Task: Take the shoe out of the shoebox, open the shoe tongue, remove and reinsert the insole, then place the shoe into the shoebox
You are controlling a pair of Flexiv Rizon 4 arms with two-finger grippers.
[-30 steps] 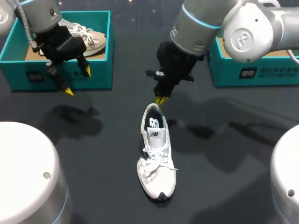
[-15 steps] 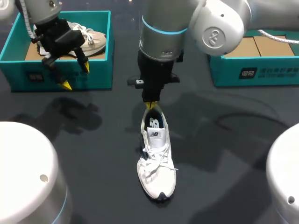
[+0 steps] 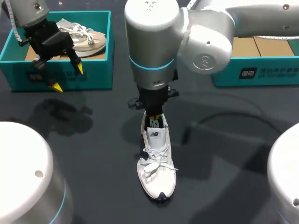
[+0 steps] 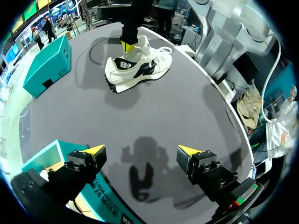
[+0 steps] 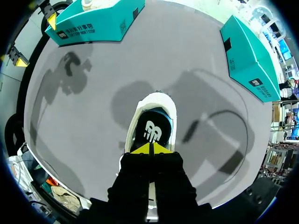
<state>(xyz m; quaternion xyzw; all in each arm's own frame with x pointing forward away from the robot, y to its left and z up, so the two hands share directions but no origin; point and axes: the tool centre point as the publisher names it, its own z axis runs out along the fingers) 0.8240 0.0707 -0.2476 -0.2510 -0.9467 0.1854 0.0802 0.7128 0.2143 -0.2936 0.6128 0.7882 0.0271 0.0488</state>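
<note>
While the white shoe [image 3: 158, 175] hasn't budged, both arms have moved in the last second. Over on the left, the left arm [image 3: 44, 39] has pulled back and away toward its own side. The left jaws now hang released, yellow fingertips [image 3: 56, 87] spread wide with nothing between them, just in front of the left shoebox [image 3: 93, 77], the one with a beige shoe [image 3: 84, 37] inside.

In the middle, the shoe lies on the dark worktop [image 3: 93, 140], heel toward the boxes, toe toward the near side, laces done up. The right arm [image 3: 154, 42] swung in from the right and now stands almost straight up over the heel end. A second ago its tips were out at the heel rim. Now the right jaws are clenched, fingertips [image 5: 142, 149] pressed together, right at the mouth of the shoe just inside the heel, with the insole [image 5: 152, 130] showing just ahead of them. I don't see anything pinched between them. My guess: the shoe's out of the box and it's lining up to open the tongue.

For room, there's bare worktop all round the shoe, though its toe sits close to the worktop's near edge. The left shoebox is well apart and the left jaws are nowhere near the shoe. The right shoebox [image 3: 261, 72], brown floor showing, is also well apart, so the trip back looks open, though the bulky arm hangs over that stretch.
</note>
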